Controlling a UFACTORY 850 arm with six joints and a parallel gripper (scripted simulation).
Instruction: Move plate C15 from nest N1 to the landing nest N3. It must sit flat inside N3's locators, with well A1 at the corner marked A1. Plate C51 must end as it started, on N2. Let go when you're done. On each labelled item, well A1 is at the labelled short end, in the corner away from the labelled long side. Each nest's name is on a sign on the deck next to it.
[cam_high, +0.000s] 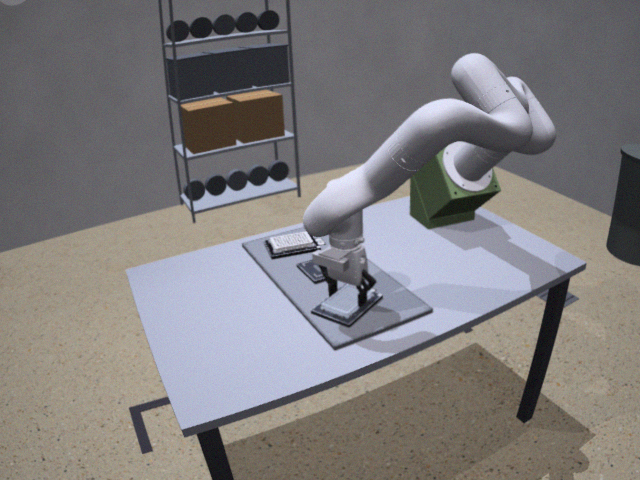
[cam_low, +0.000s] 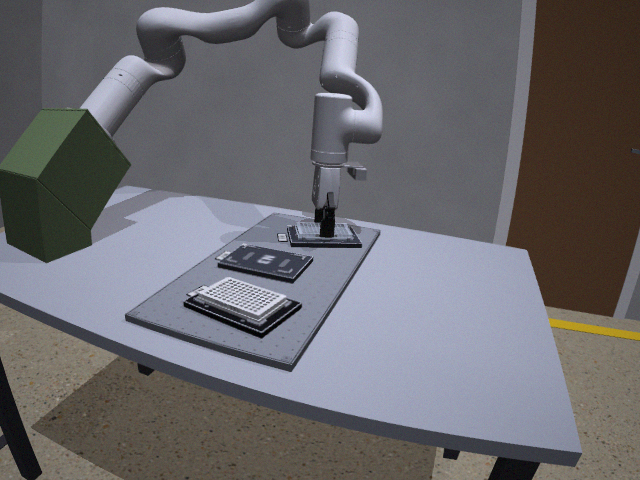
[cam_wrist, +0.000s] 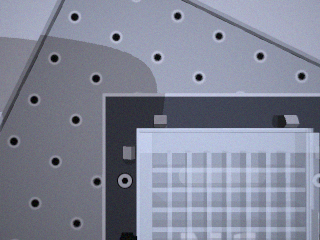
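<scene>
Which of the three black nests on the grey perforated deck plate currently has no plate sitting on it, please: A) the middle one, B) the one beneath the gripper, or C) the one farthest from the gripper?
A: the middle black nest lies bare, while the outer two carry plates.

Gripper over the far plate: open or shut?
Open. The gripper has its black fingers spread to either side of the clear plate, which sits in its nest, not lifted.

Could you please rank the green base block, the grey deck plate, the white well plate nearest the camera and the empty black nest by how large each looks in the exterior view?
1. Grey deck plate
2. Green base block, though it sits close to the camera, which inflates it
3. Empty black nest and white well plate: too alike to separate
</scene>
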